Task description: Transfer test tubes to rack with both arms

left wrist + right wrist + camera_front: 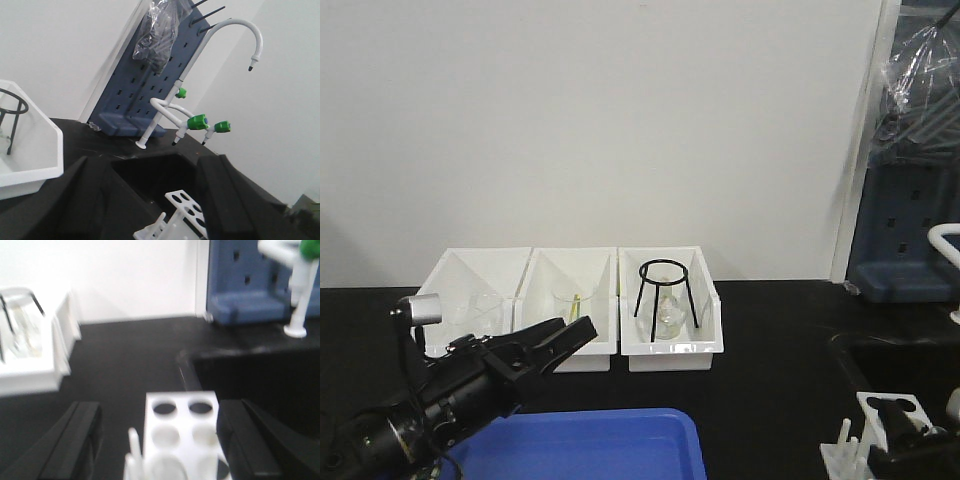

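Note:
The small white rack stands at the table's front right, by the sink; its round holes look empty. My right gripper is open around the rack, with the left finger well clear of it and the right finger close beside it. In the front view this gripper shows only as a dark shape partly covering the rack. My left gripper hangs open and empty over the front left of the table. Its wrist view looks past the open gripper toward the rack. I see no test tubes in any view.
Three white bins line the back wall; two hold beakers, and the right one holds a black wire tripod over a flask. A blue tray lies front centre. A sunken black sink, white tap and blue pegboard fill the right.

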